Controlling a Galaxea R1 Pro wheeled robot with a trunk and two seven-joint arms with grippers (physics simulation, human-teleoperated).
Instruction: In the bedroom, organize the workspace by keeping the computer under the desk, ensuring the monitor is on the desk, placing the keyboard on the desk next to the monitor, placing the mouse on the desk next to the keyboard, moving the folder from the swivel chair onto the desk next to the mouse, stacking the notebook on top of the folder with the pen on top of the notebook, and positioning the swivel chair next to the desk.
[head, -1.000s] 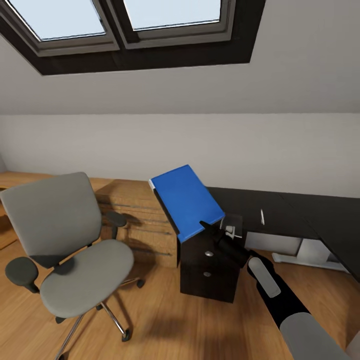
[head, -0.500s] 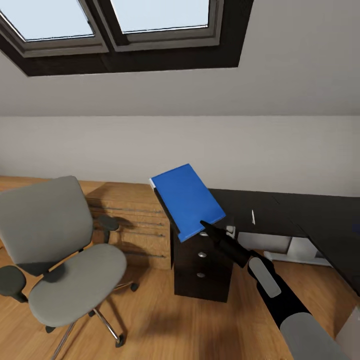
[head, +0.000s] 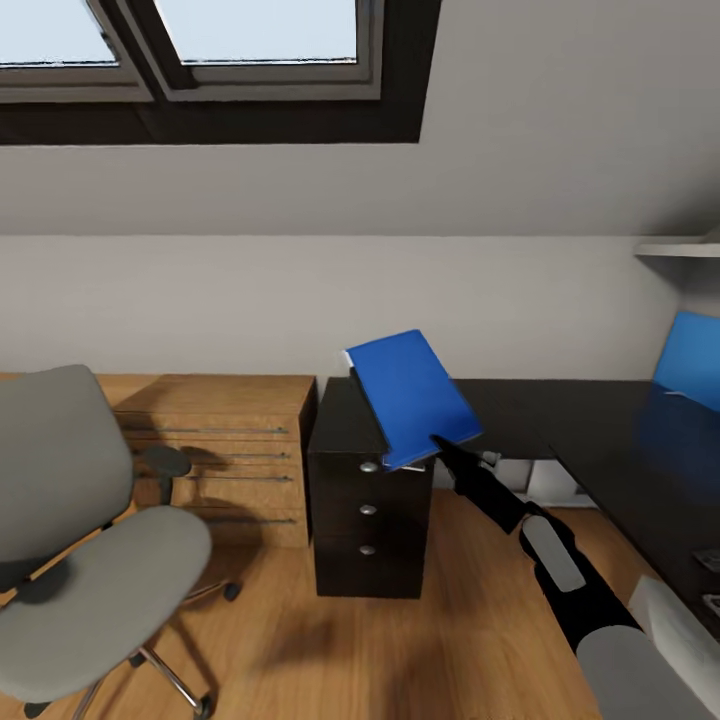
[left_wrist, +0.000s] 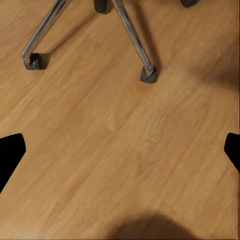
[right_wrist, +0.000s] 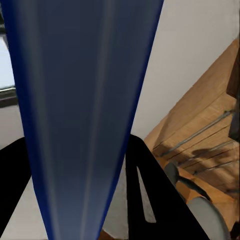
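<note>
The blue folder (head: 410, 395) hangs tilted in the air above the desk's dark drawer unit (head: 368, 510), with my right gripper (head: 440, 445) shut on its lower corner. In the right wrist view the folder (right_wrist: 80, 115) is edge-on between the black fingers (right_wrist: 150, 195). The desk's glossy black top (head: 570, 430) runs off to the right. At the left stands the grey swivel chair (head: 90, 580), its seat bare. My left gripper (left_wrist: 120, 152) is open over the wood floor, near the chair's chrome legs (left_wrist: 132, 37).
A light wooden dresser (head: 225, 450) stands against the wall between the chair and the drawer unit. A blue panel (head: 690, 360) shows at the right edge above the desk, under a wall shelf (head: 680, 247). Skylights (head: 200, 40) are overhead.
The view has swung to the right, so chair and dresser sit further left in the picture. The folder stays in my right gripper and now hangs over the drawer unit.
</note>
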